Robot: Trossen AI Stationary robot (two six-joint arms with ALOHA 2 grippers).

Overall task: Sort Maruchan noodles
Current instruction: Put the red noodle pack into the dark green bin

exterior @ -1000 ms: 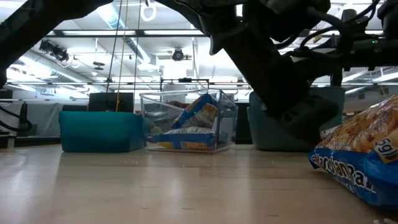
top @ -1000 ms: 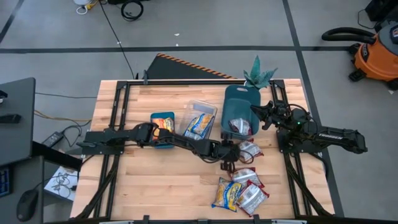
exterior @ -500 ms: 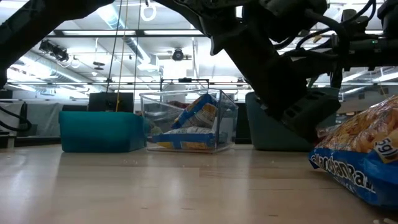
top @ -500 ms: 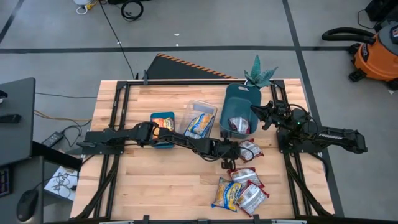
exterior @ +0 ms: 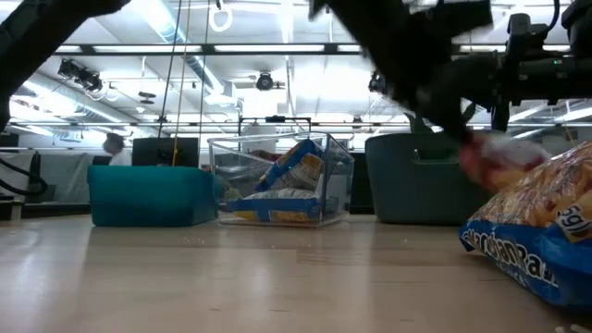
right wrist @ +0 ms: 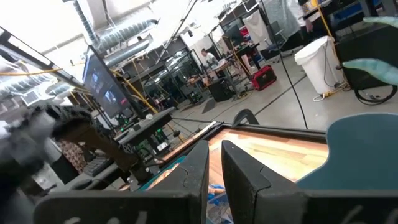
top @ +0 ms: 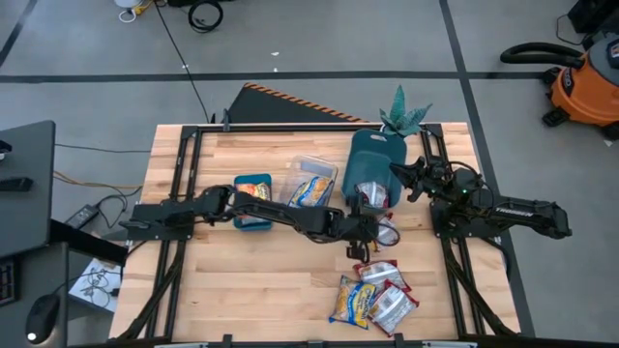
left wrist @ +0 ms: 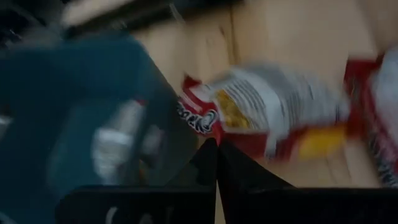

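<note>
Red-and-silver crinkle fills my closed left claw: one noodle packet, seemingly lifted beside the tall teal bin. I am mid-carry; next I must clear its rim and release.

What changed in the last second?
The left gripper has lifted off the table with a red-and-silver crinkly noodle packet pinched in its shut fingers, swinging toward the tall dark-teal plastic bin. The right gripper stayed parked beside that bin. The clear plastic container, the small teal bin and the packet pile did not move.
</note>
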